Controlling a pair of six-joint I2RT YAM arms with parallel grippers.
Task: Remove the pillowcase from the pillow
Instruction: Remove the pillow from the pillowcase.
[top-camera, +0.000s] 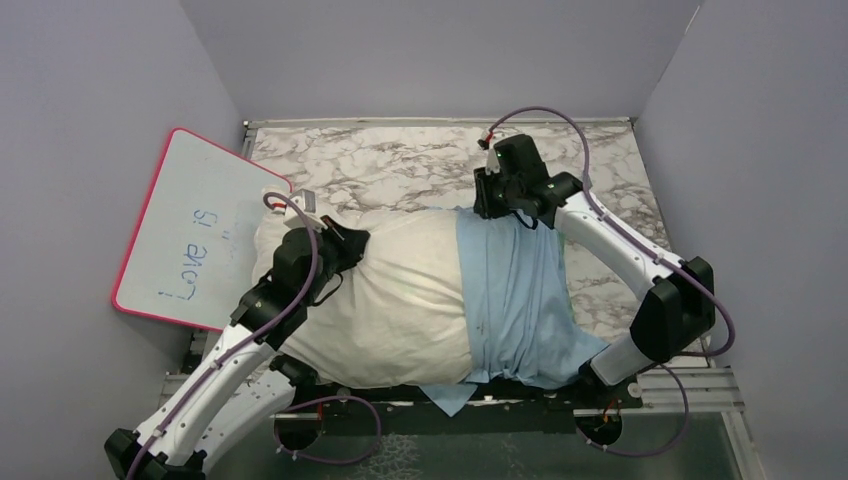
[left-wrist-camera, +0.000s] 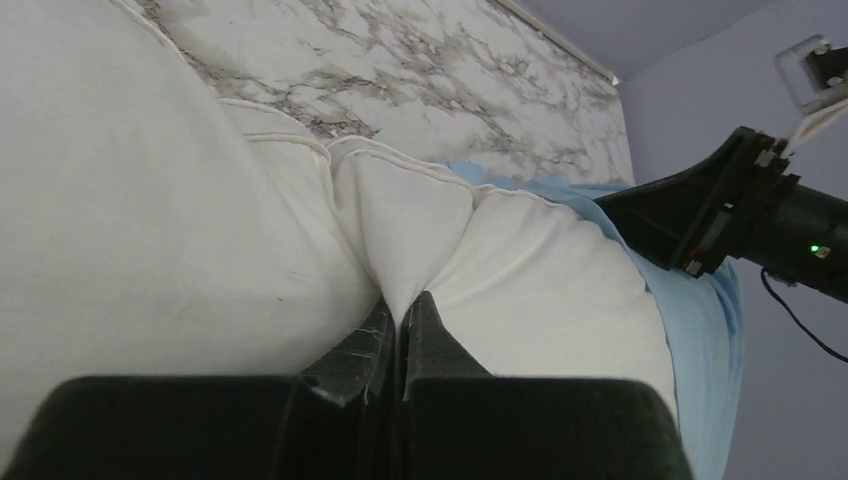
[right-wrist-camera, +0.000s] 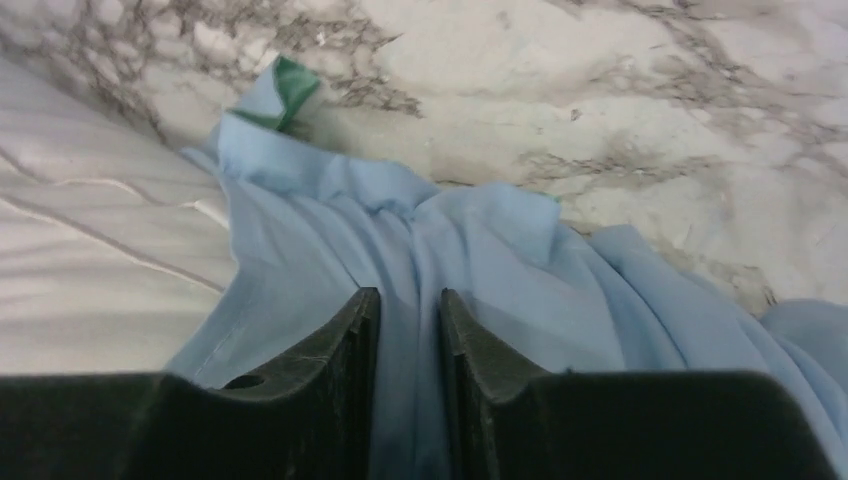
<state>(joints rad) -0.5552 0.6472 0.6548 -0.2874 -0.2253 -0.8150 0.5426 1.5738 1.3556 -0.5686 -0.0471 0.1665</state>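
Left gripper (left-wrist-camera: 400, 308): fingers pressed together, pinching a raised tuck of cream fabric on the pillow (left-wrist-camera: 150, 200), close to a stitched seam. Sits at the pillow's left end in the top view.

Right gripper (right-wrist-camera: 410, 297): fingers narrowly apart, with light blue cloth of the pillowcase (right-wrist-camera: 480, 250) filling the gap. Clamped or merely straddling, cannot tell. Hangs over the far edge of the pillowcase. Just beyond, a small turned-back corner (right-wrist-camera: 292, 92) showing green.

Pillowcase: wraps only the right part of the pillow as a wrinkled blue band, one corner spilling past the near table edge.

Pillow: lies crosswise on the marble-patterned table (top-camera: 380, 170), left and middle bare cream-white.

Pink-framed whiteboard (top-camera: 190, 235): tilted against the left wall beside the table, blue handwriting on it.
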